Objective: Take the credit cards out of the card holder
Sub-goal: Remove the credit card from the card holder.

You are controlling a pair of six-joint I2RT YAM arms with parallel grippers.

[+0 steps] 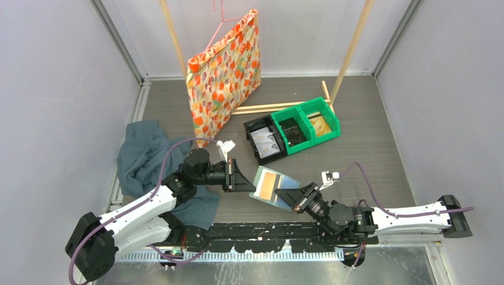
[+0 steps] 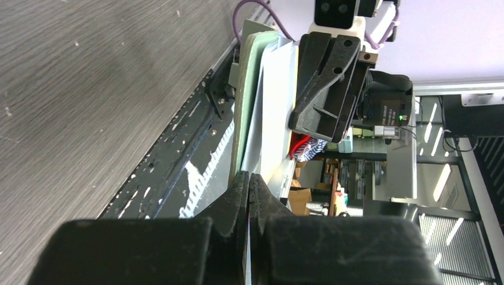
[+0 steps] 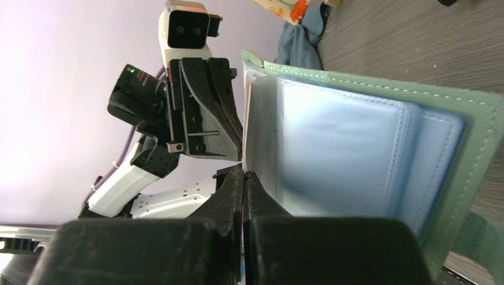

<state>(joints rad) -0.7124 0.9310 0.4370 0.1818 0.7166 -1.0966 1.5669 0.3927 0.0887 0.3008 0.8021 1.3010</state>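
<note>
Card holder point(image 1: 274, 187) held open over the table's near middle, an orange card point(image 1: 270, 181) showing inside, so I'd say nothing's out yet. Left gripper point(image 1: 246, 179) pinches its 9 o'clock edge, right gripper point(image 1: 295, 196) at its middle; green bins point(image 1: 309, 123) at 1 o'clock.

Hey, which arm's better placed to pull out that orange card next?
Probably left: the left claw grips the card holder edge beside the orange card; the right claw pinches the blue half, steadying it.
</note>
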